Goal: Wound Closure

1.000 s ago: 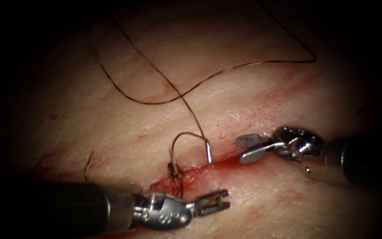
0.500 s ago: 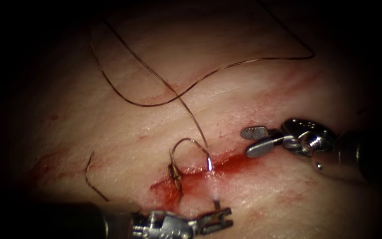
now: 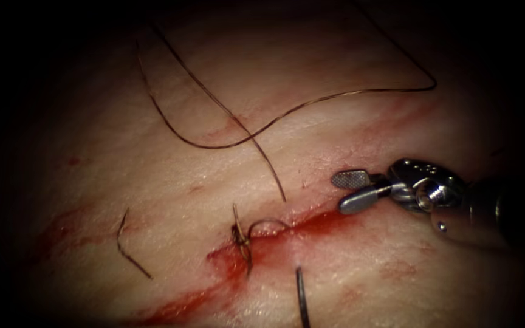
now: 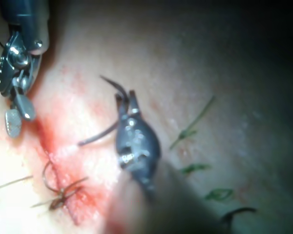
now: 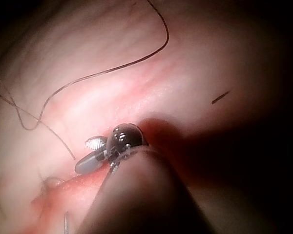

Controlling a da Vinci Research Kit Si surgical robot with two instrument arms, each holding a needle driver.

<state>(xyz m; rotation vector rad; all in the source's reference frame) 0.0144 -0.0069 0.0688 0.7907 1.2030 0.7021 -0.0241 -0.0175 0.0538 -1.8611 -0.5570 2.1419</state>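
1. Our left tool (image 4: 126, 97) is clamped on the needle (image 3: 301, 294) near its tip. The needle rises from the tissue (image 3: 396, 267) on the near side of the cut (image 3: 323, 220).
2. We should pull along its curve, never sideways.
3. Our right tool (image 3: 352, 189), jaws apart and empty, sits at the cut's right end, clear of the thread (image 3: 268, 223).

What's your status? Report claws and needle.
Left claw shut on needle near tip, tail end at tissue. Right claw open, empty. Thread loops over cut.
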